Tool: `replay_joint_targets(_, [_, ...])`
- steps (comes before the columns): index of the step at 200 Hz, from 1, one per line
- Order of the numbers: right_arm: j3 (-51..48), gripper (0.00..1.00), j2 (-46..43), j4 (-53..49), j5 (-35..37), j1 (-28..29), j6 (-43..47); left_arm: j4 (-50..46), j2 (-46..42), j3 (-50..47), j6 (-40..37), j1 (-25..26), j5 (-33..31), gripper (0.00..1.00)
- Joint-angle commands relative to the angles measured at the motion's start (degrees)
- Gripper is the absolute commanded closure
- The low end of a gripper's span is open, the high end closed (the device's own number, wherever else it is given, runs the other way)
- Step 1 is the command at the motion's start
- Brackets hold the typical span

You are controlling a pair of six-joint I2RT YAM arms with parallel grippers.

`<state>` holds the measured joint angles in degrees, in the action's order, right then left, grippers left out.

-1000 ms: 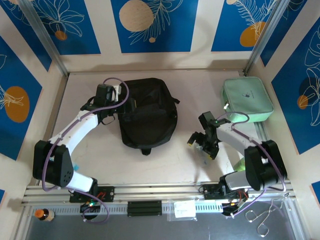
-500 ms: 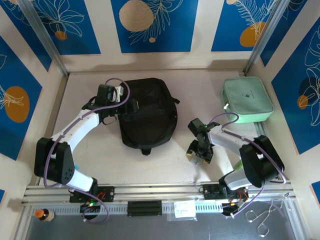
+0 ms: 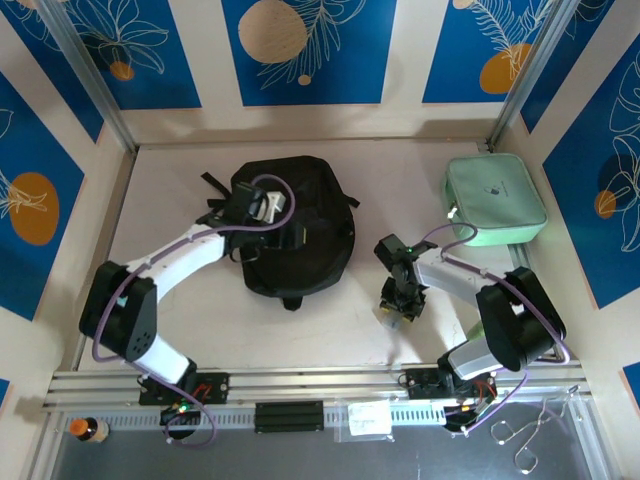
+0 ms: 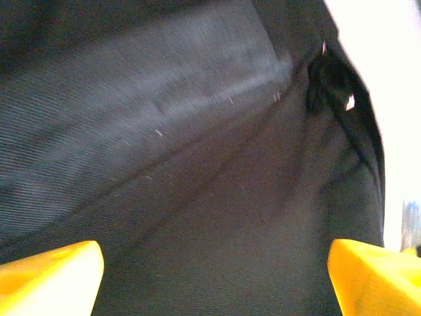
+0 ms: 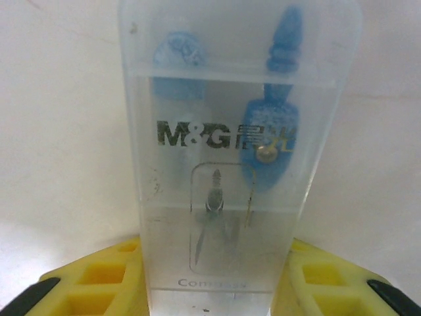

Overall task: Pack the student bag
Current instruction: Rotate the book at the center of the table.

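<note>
Black fabric is the big thing in the overhead view: the student bag [image 3: 300,240] lies flat on the pale desk [image 3: 330,335], a bit left of centre. The left pincer [image 3: 283,228] is right over the bag's upper left part, with its arm reaching in from the near left corner. The right pincer [image 3: 397,308] points down at the desk just right of the bag, not touching it. A mint-green pouch [image 3: 495,200] sits in the far right corner, well apart from the bag.

Left wrist cam is basically a close-up of the bag's dark weave, with a fold running diagonally across it. Two yellow fingertips [image 4: 49,273] poke in at the bottom corners, spread wide, with just bag cloth showing between them. Can't tell if they actually touch the fabric.

Right wrist cam: a clear plastic compass case [image 5: 217,131] lies on the desk, printed with M&G, with blue bits and a metal compass visible inside. The yellow fingers [image 5: 99,280] sit snug against both long sides of the case, so this pincer is pinching it.
</note>
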<state>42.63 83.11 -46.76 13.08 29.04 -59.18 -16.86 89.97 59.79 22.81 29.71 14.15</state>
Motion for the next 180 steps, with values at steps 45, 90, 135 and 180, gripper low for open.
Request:
replay_joint_targets(45, [7.8,0.65,-4.6,4.3,2.8,-6.9,8.5,10.4,10.7,-1.1,9.6,9.7,1.2,0.16])
replay_joint_targets(90, [12.4,0.65,-6.0,7.4,1.0,-13.9,14.9,22.5,18.2,1.3,18.0,14.5,6.1,0.16])
replay_joint_targets(135, [15.5,0.65,-6.5,10.5,-1.7,-19.4,18.6,27.2,24.7,11.6,21.7,17.3,8.5,0.17])
replay_joint_targets(180, [18.5,0.65,-4.3,13.5,-6.0,-20.7,21.9,20.7,17.6,13.1,18.5,15.2,5.9,0.15])
